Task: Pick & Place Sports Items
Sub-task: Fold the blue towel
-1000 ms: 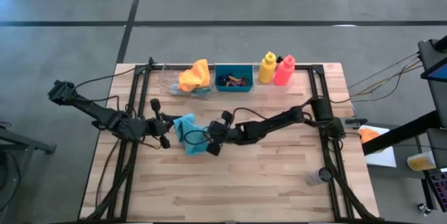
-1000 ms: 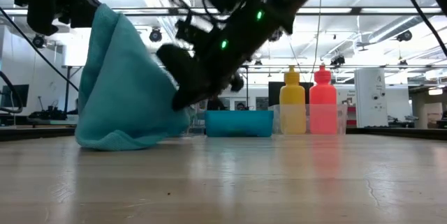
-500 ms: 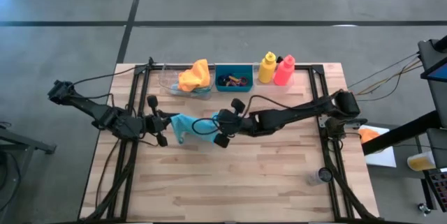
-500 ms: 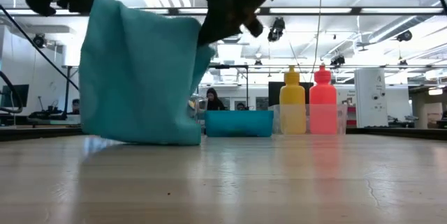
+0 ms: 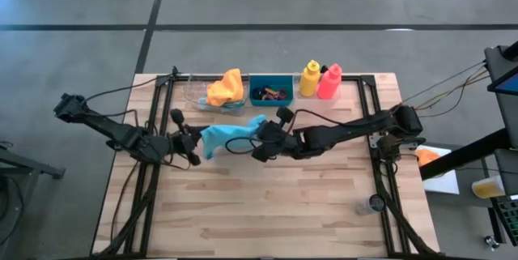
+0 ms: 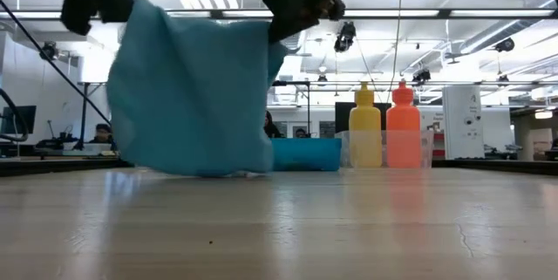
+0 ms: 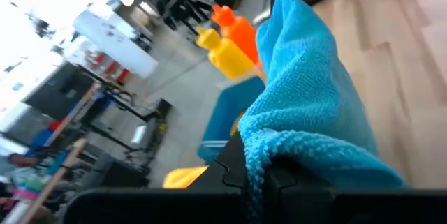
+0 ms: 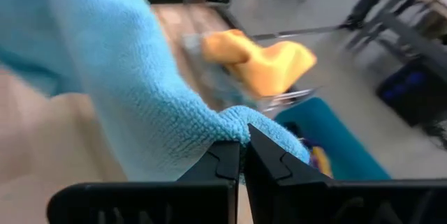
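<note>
A: High view first: where is the teal cloth (image 5: 229, 135)?

B: Stretched between the two arms, above the surface (image 5: 267, 203), just in front of the trays. The left gripper (image 5: 197, 143) has one end, the right gripper (image 5: 261, 135) the other.

A: Are the jaws clenched?

B: Yes, both. In the left wrist view the dark fingers (image 7: 230, 168) pinch a fold of cloth (image 7: 307, 112). In the right wrist view the fingers (image 8: 269, 160) meet on a corner of it (image 8: 126, 91).

A: Does the cloth touch the wood?

B: From the low view it hangs like a sheet (image 6: 192, 97), held at both upper corners. Its bottom edge is at the wood or just above it; I cannot tell which.

A: What stands at the far edge?

B: From the left: a clear tray (image 5: 196, 98) with an orange cloth (image 5: 226, 88) bunched in it, then the teal bin (image 5: 271, 101) with small things inside, too small to tell apart. Next, the yellow bottle (image 5: 309, 78) and the pink-red bottle (image 5: 329, 82), upright and touching each other.

A: Do they show elsewhere?

B: The low view has both bottles (image 6: 364, 136) (image 6: 403, 133) upright, beside the bin (image 6: 305, 153). The left wrist view catches them past the cloth, yellow (image 7: 223, 55) and pink-red (image 7: 241, 32), with the bin (image 7: 222, 119) nearer. The right wrist view shows the orange cloth (image 8: 262, 60) and the bin (image 8: 328, 140) behind the teal one.

A: Anything else on the wood?

B: A small grey round thing (image 5: 375, 204) near the right front corner, well apart from everything else.
</note>
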You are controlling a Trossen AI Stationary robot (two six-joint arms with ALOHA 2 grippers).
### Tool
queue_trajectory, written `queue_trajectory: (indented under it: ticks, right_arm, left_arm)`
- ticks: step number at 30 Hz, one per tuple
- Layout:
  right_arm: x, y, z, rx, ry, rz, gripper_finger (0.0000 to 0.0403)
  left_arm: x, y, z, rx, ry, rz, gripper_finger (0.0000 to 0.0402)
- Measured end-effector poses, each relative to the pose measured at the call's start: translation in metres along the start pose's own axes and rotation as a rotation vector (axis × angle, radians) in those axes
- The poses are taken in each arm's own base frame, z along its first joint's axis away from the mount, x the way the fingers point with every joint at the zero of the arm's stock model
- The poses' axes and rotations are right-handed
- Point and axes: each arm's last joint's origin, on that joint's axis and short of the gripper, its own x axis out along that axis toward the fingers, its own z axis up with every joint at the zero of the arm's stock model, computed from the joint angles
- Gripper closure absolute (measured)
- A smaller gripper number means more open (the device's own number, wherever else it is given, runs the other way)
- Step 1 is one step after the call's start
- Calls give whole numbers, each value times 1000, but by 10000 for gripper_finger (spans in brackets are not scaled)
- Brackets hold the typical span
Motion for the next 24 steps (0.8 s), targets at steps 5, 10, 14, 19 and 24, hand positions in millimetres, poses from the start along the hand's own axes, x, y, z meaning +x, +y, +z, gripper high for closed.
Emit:
queue_trajectory:
  ticks: [5,10,14,19,24]
  right_arm:
    - [-13,1,11,-33,-3,-40,395]
    - [-29,16,4,-62,7,-15,395]
    - [-40,26,-7,-55,54,50,395]
    - [-51,37,-15,-15,93,135,395]
    - [-55,41,-18,6,111,166,395]
  left_arm:
    - [3,-2,3,14,-1,45,398]
    - [8,-16,-10,53,38,22,398]
    - [11,-26,-18,23,34,-70,398]
    - [10,-33,-17,-25,-33,-277,398]
    - [9,-37,-17,-45,-61,-398,398]
